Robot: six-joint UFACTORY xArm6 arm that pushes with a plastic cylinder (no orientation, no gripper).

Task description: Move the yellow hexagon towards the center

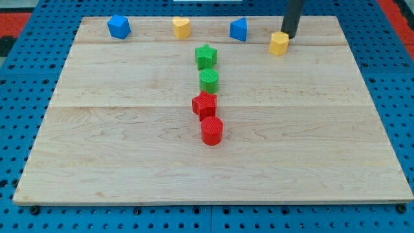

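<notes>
- Board [129, 162]: pale wood, visible grain, three long planks running across the view; sits on a blue perforated surface [19, 213].
- My tip [288, 36]: end of a straight dark rod, no jaws, holding nothing; it sits just at 1 o'clock of the yellow hexagon [279, 43], touching or nearly so, cannot tell which.
- Yellow hexagon: small, faceted, matte; lies near the board's top edge, at roughly 2 o'clock from board centre.
- Blue block [239, 30]: angular, just at 10 o'clock of the hexagon, apart from it.
- Yellow block [182, 28], rounded-heart shape, and another blue block [119, 26], both along the top edge, toward 11 o'clock.
- Centre column, ridged printed texture, top to bottom: green star [206, 56], green cylinder [209, 80], red star [204, 103], red cylinder [211, 130]; neighbours close or touching.
- Open room: bare wood lies from the hexagon toward 7 o'clock up to the green pair; both wide flanks and the bottom strip are free.
</notes>
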